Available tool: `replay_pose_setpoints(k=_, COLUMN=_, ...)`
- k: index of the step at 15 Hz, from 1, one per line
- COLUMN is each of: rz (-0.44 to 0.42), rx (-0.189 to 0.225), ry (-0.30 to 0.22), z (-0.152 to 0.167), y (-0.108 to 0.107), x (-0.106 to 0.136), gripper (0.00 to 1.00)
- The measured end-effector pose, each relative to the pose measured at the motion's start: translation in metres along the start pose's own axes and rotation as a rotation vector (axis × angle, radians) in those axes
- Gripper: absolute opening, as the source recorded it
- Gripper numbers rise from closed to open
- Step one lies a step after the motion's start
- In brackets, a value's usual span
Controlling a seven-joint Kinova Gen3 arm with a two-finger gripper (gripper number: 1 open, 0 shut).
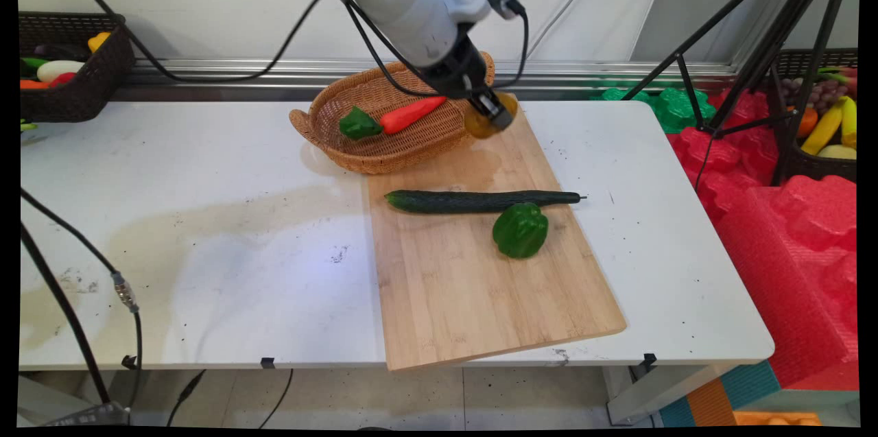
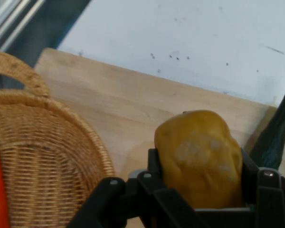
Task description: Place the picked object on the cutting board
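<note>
Yellow potato (image 2: 199, 159) is clamped in the gripper (image 1: 491, 113), held above the board's (image 1: 473, 286) far end, just right of the basket (image 1: 384, 149); cucumber (image 1: 480, 201) and pepper (image 1: 520, 230) lie nearer.

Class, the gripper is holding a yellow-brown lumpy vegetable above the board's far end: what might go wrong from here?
The black two-finger gripper clamps only the lower part of the yellow-brown lumpy vegetable, so it may slip out. It hangs beside the woven wicker basket, whose rim it might clip. Dropped onto the bamboo cutting board, it may roll.
</note>
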Motion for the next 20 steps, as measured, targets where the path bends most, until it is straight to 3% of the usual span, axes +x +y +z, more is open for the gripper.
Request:
replay_pose_setpoints(k=9, rz=0.013, rx=-0.043, ry=-0.068, z=0.082, y=0.010, x=-0.015, gripper=0.00)
replay_pose_setpoints(k=16, rz=0.025, rx=-0.048, ry=-0.075, z=0.115, y=0.009, x=-0.023, gripper=0.00)
replay_pose_setpoints(k=17, rz=0.026, rx=-0.047, ry=-0.074, z=0.117, y=0.009, x=-0.024, gripper=1.00)
replay_pose_setpoints(k=20, rz=0.030, rx=-0.044, ry=-0.069, z=0.118, y=0.009, x=-0.024, gripper=1.00)
